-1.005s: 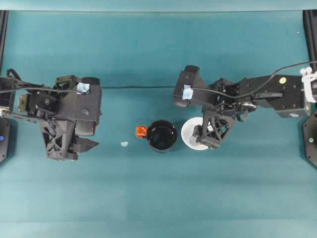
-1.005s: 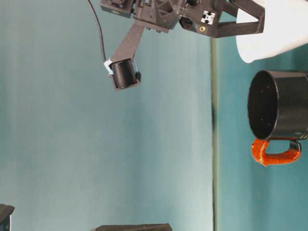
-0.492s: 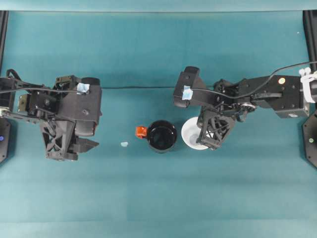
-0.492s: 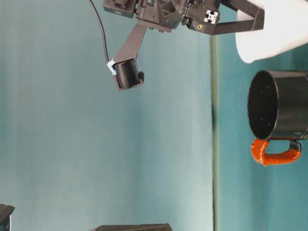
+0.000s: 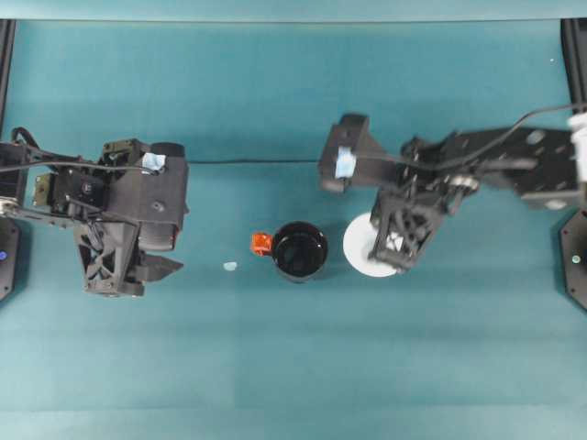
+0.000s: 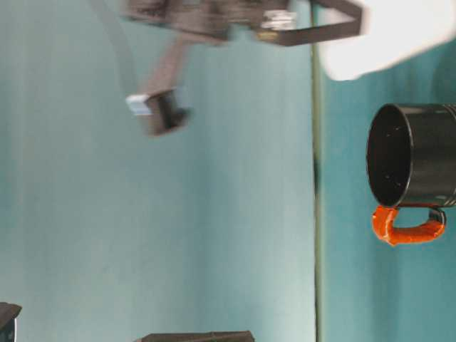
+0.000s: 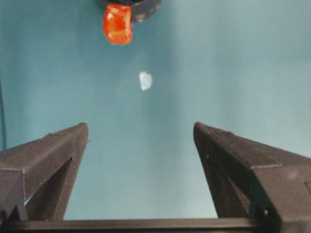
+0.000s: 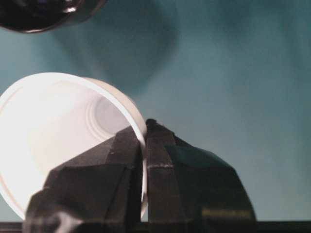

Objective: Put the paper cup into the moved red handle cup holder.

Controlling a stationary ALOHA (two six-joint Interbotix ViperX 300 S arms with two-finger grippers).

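The right hand is pinching the rim of the paper cup, one finger inside the wall and the other outside, the two pressed close together on it. In the right wrist view the fingers are clamping the white rim, and the cup is tilting, its mouth turned toward the camera so the greyish bottom shows inside. From the side, the cup is blurring white and sitting higher than the rim of the black holder, clear of the table.

The red handle cup holder is standing upright on the teal table, just beside the cup and toward the left arm. Its orange-red handle is pointing away from the cup, toward the left hand. Nothing is lying between cup and holder.

A small pale scrap is lying on the table between the holder's handle and the left hand. That hand is hanging well apart from the holder with its fingers spread wide and nothing between them; its wrist view is looking through the gap at the scrap and the handle.

The side view is showing what the overhead one cannot: the holder is deep, with the handle forming a full loop. The right wrist view is catching a glossy edge of the holder above the cup.
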